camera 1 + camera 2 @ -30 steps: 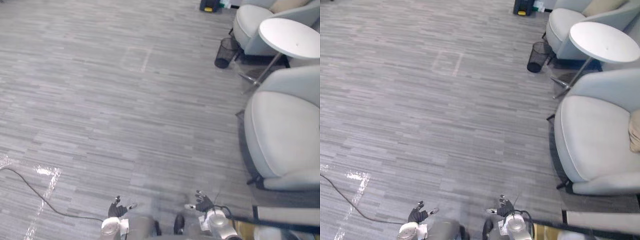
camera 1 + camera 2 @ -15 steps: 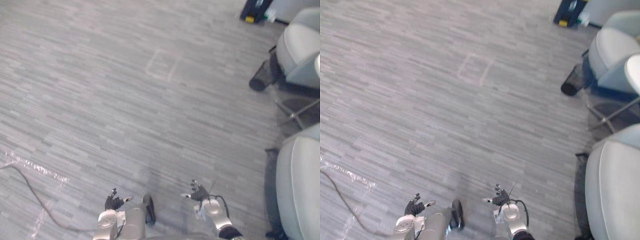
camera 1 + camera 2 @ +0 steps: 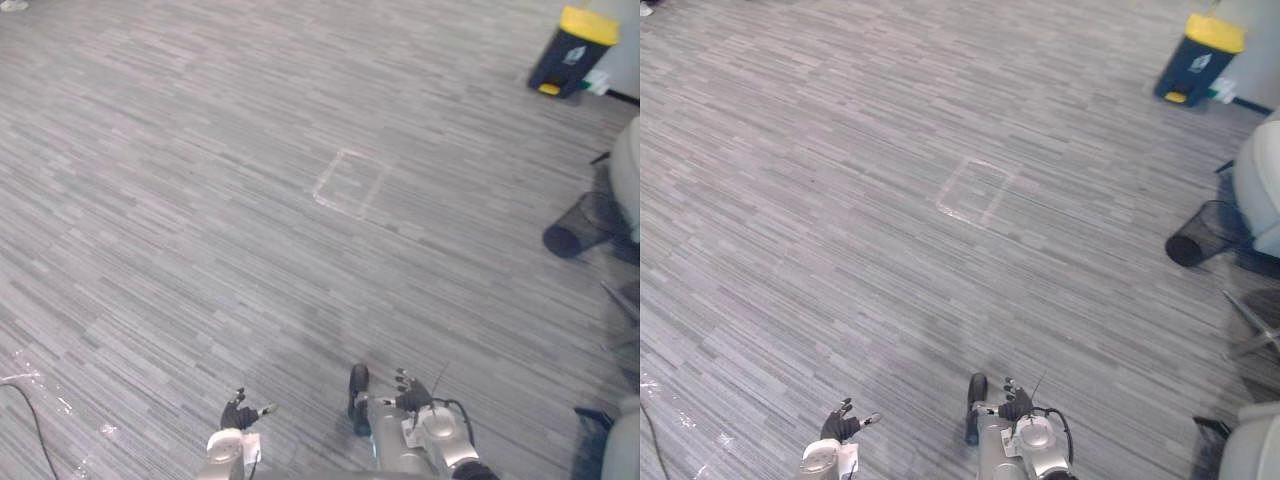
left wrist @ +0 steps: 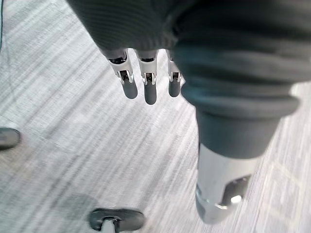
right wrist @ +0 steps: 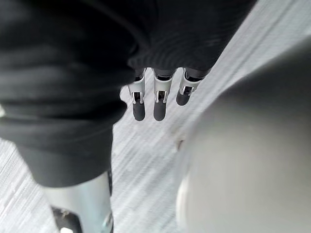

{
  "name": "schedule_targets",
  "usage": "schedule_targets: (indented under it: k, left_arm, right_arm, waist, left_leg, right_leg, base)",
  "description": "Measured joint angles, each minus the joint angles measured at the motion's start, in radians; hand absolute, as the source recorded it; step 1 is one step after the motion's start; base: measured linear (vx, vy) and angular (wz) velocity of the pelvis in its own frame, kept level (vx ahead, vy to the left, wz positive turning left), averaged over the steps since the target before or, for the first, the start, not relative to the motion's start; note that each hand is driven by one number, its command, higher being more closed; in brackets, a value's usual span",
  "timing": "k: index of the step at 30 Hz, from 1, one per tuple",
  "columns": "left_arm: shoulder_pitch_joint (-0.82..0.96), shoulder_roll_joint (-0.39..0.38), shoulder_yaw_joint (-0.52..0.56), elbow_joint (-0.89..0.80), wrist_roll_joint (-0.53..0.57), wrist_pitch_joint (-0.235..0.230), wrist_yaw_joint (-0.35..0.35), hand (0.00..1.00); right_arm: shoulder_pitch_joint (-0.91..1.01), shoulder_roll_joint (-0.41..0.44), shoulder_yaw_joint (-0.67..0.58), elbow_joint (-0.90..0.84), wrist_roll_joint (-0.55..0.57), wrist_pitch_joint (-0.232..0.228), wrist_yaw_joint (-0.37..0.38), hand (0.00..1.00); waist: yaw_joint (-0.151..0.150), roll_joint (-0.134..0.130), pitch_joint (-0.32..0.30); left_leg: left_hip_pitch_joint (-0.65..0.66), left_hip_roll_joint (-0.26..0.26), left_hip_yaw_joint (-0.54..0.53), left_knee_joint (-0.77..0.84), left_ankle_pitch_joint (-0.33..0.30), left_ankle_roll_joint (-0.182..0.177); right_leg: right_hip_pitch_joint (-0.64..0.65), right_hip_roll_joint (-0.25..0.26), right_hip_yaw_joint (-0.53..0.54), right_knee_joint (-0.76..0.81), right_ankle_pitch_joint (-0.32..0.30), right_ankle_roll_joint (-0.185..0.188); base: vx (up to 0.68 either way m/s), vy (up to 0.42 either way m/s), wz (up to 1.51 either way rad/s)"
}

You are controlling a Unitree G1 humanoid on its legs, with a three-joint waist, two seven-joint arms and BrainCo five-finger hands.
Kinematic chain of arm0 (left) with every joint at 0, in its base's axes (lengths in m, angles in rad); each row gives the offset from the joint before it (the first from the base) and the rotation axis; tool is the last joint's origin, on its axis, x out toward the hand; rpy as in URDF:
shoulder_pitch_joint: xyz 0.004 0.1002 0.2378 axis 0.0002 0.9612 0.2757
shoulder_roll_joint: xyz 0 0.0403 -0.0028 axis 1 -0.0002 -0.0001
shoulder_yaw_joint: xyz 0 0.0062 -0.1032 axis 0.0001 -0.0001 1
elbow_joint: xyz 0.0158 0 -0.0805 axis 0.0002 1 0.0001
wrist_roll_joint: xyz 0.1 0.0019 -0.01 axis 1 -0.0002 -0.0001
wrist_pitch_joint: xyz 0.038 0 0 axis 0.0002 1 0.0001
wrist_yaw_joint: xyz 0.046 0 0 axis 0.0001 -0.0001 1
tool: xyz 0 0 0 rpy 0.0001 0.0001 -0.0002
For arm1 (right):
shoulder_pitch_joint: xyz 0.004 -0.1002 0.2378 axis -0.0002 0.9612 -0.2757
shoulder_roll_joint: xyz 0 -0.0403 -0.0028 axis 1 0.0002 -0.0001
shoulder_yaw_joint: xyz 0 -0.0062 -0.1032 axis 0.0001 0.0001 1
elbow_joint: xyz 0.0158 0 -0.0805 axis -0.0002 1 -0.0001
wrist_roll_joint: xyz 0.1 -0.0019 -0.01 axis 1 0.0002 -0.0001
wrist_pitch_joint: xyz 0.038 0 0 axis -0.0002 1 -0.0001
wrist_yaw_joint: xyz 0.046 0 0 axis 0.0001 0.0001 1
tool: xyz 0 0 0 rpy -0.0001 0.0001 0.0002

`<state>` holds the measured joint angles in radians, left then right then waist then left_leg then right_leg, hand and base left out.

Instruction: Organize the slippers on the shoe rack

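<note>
Count so far:
- 1 dark bin with yellow lid [image 3: 573,48]
- 1 black mesh wastebasket [image 3: 574,226]
- 2 pale grey armchairs, both cut off at the right edge: far armchair [image 3: 1260,185] just beside the wastebasket, near armchair [image 3: 1252,446] in the lower corner
- 1 square outline [image 3: 350,184] marked mid-floor
- 1 patch of shiny clear tape [image 3: 22,368], near left
- 2 robot hands: left hand [image 3: 240,412], right hand [image 3: 410,393]

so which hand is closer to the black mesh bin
Right. The right hand is left of the black mesh bin and nearer the robot; the left hand is even further left, so farther away.
</note>
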<state>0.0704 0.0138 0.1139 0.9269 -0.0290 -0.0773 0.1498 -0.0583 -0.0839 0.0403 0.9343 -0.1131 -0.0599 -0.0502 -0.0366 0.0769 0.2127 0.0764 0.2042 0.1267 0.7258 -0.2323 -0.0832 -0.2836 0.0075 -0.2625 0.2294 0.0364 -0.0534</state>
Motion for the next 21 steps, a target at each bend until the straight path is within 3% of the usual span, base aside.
schedule_targets:
  k: [1, 2, 4, 6, 7, 9, 10, 11, 12, 13, 14, 15, 16, 17, 18, 19, 20, 21]
  left_arm:
    - [0.022, -0.012, 0.030, -0.004, 0.000, 0.004, 0.000, 0.00]
    - [0.028, -0.014, 0.039, -0.016, -0.002, 0.003, -0.003, 0.00]
    - [0.029, -0.003, 0.052, -0.059, 0.000, 0.001, -0.003, 0.00]
    - [0.029, 0.011, 0.055, -0.080, -0.002, -0.004, -0.004, 0.00]
    - [0.026, 0.010, 0.063, -0.089, -0.003, -0.004, -0.004, 0.00]
    - [0.001, 0.009, 0.064, -0.097, -0.002, -0.005, -0.006, 0.00]
    - [-0.006, 0.010, 0.063, -0.099, -0.002, -0.005, -0.006, 0.00]
    - [-0.005, 0.004, 0.060, -0.098, -0.002, -0.005, -0.005, 0.00]
    - [-0.002, 0.000, 0.058, -0.096, -0.002, -0.005, -0.004, 0.00]
    - [0.000, -0.003, 0.053, -0.090, -0.005, -0.005, -0.004, 0.00]
    - [-0.014, 0.010, 0.050, -0.085, -0.003, -0.003, -0.002, 0.00]
    - [-0.023, 0.016, 0.048, -0.083, -0.003, -0.003, -0.002, 0.00]
    - [-0.022, 0.017, 0.048, -0.081, -0.002, -0.003, -0.002, 0.00]
    - [-0.017, 0.018, 0.040, -0.065, -0.002, 0.000, -0.003, 0.00]
    - [-0.017, 0.022, 0.034, -0.059, -0.002, 0.002, -0.002, 0.00]
    - [-0.018, 0.043, 0.002, -0.045, -0.002, 0.009, -0.001, 0.00]
    - [-0.017, 0.048, -0.007, -0.043, -0.002, 0.011, -0.002, 0.00]
    - [-0.010, 0.054, -0.031, -0.039, -0.001, 0.018, -0.001, 0.00]
  right_arm:
    - [0.010, 0.005, 0.005, -0.002, 0.004, 0.002, 0.001, 0.00]
    - [0.018, 0.018, 0.005, -0.002, 0.006, 0.004, 0.000, 0.00]
    - [0.020, 0.045, 0.008, 0.002, 0.006, 0.005, 0.000, 0.00]
    - [0.014, 0.049, 0.038, 0.011, 0.006, 0.009, 0.000, 0.00]
    - [0.001, 0.049, 0.042, 0.026, 0.006, 0.009, 0.000, 0.00]
    - [-0.012, 0.045, 0.035, 0.033, 0.005, 0.012, 0.000, 0.00]
    - [-0.013, 0.043, 0.026, 0.033, 0.005, 0.013, -0.001, 0.00]
    - [-0.012, 0.038, 0.006, 0.033, 0.004, 0.012, -0.004, 0.00]
    - [-0.011, 0.035, 0.003, 0.033, 0.003, 0.011, -0.007, 0.00]
    - [-0.008, 0.031, 0.003, 0.036, 0.002, 0.011, -0.010, 0.00]
    - [-0.010, 0.043, 0.003, 0.041, 0.001, 0.013, -0.011, 0.00]
    - [0.002, 0.052, 0.003, 0.042, 0.001, 0.012, -0.009, 0.00]
    - [0.003, 0.053, 0.004, 0.042, 0.000, 0.011, -0.009, 0.00]
    - [0.017, 0.053, 0.001, 0.044, -0.002, 0.011, -0.009, 0.00]
    - [0.020, 0.053, 0.001, 0.044, -0.002, 0.010, -0.009, 0.00]
    - [0.032, 0.054, 0.001, 0.044, -0.002, 0.011, -0.008, 0.00]
    - [0.035, 0.054, 0.000, 0.044, -0.002, 0.011, -0.008, 0.00]
    - [0.041, 0.049, -0.006, 0.036, -0.001, 0.008, -0.005, 0.00]
  waist:
    - [0.013, 0.012, 0.003]
    - [0.027, 0.007, 0.010]
    - [0.048, -0.024, 0.018]
    - [0.054, -0.051, 0.007]
    - [0.065, -0.048, 0.006]
    - [0.094, -0.056, 0.028]
    - [0.097, -0.067, 0.037]
    - [0.098, -0.070, 0.035]
    - [0.097, -0.058, 0.030]
    - [0.100, -0.046, 0.026]
    - [0.090, -0.086, 0.025]
    - [0.092, -0.100, 0.023]
    - [0.094, -0.100, 0.023]
    - [0.092, -0.100, 0.018]
    - [0.092, -0.103, 0.018]
    - [0.088, -0.115, 0.016]
    - [0.085, -0.117, 0.017]
    - [0.072, -0.117, 0.015]
  left_leg:
    - [-0.081, 0.073, 0.019, 0.231, 0.076, 0.001]
    - [-0.124, 0.121, 0.064, 0.370, 0.064, 0.017]
    - [-0.217, 0.142, 0.125, 0.473, 0.034, 0.037]
    - [-0.343, 0.114, 0.184, 0.375, -0.009, 0.031]
    - [-0.379, 0.108, 0.209, 0.284, -0.030, 0.032]
    - [-0.429, 0.040, 0.222, 0.008, -0.028, 0.036]
    - [-0.430, 0.004, 0.218, -0.107, -0.009, 0.036]
    - [-0.418, -0.049, 0.204, -0.369, 0.091, 0.025]
    - [-0.417, -0.057, 0.192, -0.439, 0.132, 0.026]
    - [-0.405, -0.059, 0.173, -0.460, 0.267, 0.053]
    - [-0.399, -0.104, 0.174, -0.440, 0.248, 0.106]
    - [-0.399, -0.123, 0.164, -0.396, 0.191, 0.119]
    - [-0.399, -0.124, 0.162, -0.379, 0.179, 0.125]
    - [-0.362, -0.132, 0.159, -0.330, 0.082, 0.130]
    - [-0.343, -0.139, 0.158, -0.330, 0.067, 0.127]
    - [-0.278, -0.174, 0.147, -0.348, 0.031, 0.123]
    - [-0.258, -0.182, 0.143, -0.357, 0.027, 0.126]
    - [-0.167, -0.204, 0.131, -0.402, 0.010, 0.135]
  right_leg:
    - [0.086, 0.038, 0.005, -0.037, -0.041, -0.027]
    - [0.154, 0.059, 0.020, -0.060, -0.067, -0.038]
    - [0.265, 0.064, 0.050, -0.101, -0.114, -0.038]
    - [0.330, 0.045, 0.072, -0.132, -0.149, -0.031]
    - [0.353, 0.042, 0.089, -0.137, -0.145, -0.019]
    - [0.417, 0.005, 0.121, -0.172, -0.164, 0.009]
    - [0.444, -0.016, 0.125, -0.186, -0.176, 0.024]
    - [0.485, -0.038, 0.128, -0.205, -0.202, 0.054]
    - [0.497, -0.034, 0.132, -0.209, -0.213, 0.065]
    - [0.520, -0.033, 0.141, -0.211, -0.239, 0.085]
    - [0.548, -0.075, 0.126, -0.207, -0.249, 0.097]
    - [0.545, -0.093, 0.112, -0.167, -0.224, 0.103]
    - [0.542, -0.097, 0.112, -0.145, -0.222, 0.107]
    - [0.464, -0.129, 0.120, 0.125, -0.230, 0.137]
    - [0.429, -0.143, 0.121, 0.221, -0.222, 0.158]
    - [0.328, -0.185, 0.129, 0.509, -0.196, 0.205]
    - [0.306, -0.192, 0.130, 0.569, -0.199, 0.202]
    - [0.237, -0.199, 0.116, 0.728, -0.215, 0.180]
  base:
    - [0.69, -0.155, -0.16]
    - [0.64, -0.125, -0.26]
    - [0.60, -0.094, -0.21]
    - [0.56, -0.034, -0.34]
    - [0.68, 0.033, -0.66]
    - [0.57, 0.113, -0.59]
    - [0.59, 0.210, -0.37]
    - [0.60, 0.235, -0.28]
    - [0.48, 0.218, -0.32]
    - [0.61, 0.277, -0.02]
    - [0.72, 0.318, 0.15]
    - [0.61, 0.256, 0.29]
    - [0.55, 0.262, 0.19]
    - [0.41, 0.218, 0.11]
    - [0.61, 0.325, 0.24]
    - [0.41, 0.208, 0.23]
    - [0.53, 0.216, 0.38]
    - [0.67, 0.183, 0.38]
